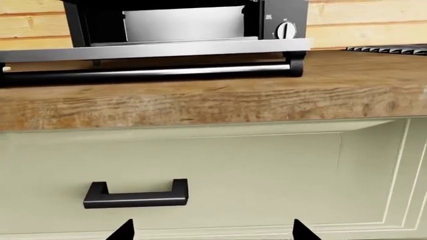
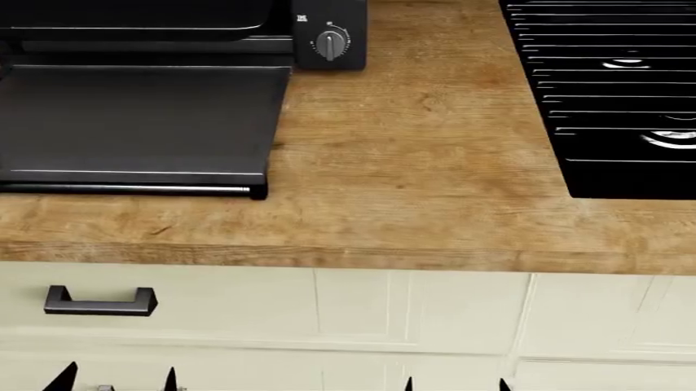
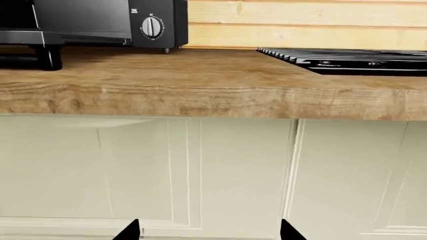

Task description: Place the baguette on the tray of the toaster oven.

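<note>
The baguette is out of view in every frame. The black toaster oven (image 2: pixel 326 41) stands at the counter's back left, and its knob panel also shows in the wrist views (image 1: pixel 283 22) (image 3: pixel 157 22). Its door (image 2: pixel 142 122) lies open and flat, silver handle bar (image 2: pixel 130 189) toward me. A dark edge with a thin shiny line (image 2: pixel 142 27) shows in the oven's mouth; I cannot tell whether it is the tray. My left gripper (image 2: pixel 117 381) (image 1: pixel 213 232) and right gripper (image 2: pixel 457 384) (image 3: pixel 210 231) hang open and empty below the counter edge, facing the cabinet fronts.
A black ribbed cooktop (image 2: pixel 620 98) (image 3: pixel 347 57) is set into the wooden counter (image 2: pixel 413 147) at the right. Cream cabinet fronts run under the counter, with a black drawer handle (image 2: pixel 100 301) (image 1: pixel 137 195) just above my left gripper.
</note>
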Motion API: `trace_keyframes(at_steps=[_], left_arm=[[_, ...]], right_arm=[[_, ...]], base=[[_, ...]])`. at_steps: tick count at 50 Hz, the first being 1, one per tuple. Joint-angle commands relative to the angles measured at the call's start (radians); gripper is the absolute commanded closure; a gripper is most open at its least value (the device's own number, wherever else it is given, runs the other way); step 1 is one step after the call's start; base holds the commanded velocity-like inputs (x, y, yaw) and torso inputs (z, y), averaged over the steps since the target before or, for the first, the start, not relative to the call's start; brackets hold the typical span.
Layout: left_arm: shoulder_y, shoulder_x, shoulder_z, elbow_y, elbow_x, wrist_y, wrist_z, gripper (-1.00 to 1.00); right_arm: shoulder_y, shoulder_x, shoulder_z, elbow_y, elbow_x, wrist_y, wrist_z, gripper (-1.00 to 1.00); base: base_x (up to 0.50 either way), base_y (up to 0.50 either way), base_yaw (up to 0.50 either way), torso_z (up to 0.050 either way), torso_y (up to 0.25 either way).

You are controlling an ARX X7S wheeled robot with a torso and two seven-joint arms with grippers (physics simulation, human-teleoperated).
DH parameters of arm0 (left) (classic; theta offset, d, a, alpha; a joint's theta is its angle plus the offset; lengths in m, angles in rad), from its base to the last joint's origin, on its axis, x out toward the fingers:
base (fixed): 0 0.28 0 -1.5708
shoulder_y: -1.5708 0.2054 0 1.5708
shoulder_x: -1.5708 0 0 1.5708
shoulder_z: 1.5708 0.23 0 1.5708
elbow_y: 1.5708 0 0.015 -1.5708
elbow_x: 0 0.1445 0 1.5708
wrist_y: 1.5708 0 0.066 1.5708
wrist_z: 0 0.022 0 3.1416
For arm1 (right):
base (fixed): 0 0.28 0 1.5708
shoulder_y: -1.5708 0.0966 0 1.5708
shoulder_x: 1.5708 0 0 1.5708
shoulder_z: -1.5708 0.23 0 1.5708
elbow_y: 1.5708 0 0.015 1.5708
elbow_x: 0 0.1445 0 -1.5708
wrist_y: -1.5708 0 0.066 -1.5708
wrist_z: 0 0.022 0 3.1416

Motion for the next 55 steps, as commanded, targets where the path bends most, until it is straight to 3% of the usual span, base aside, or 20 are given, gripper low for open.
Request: trace_keyframes(at_steps=[1, 55], left_arm=[[-0.002, -0.019, 0.016, -0.003, -0.009, 0.003, -0.017, -1.0], [-0.008, -0.06, 0.069, -0.004, -0.038, 0.014, -0.078, -1.0]], right_arm=[[0.0, 0.013, -0.021, -0.004, 0.012, -0.008, 0.012, -1.0], [0.005, 0.06, -0.08, -0.005, 0.025, -0.019, 0.07, -1.0]], base=[[0.0, 0.5, 0.0, 0.0, 0.0], [0.04, 0.41, 0.0, 0.0, 0.0]])
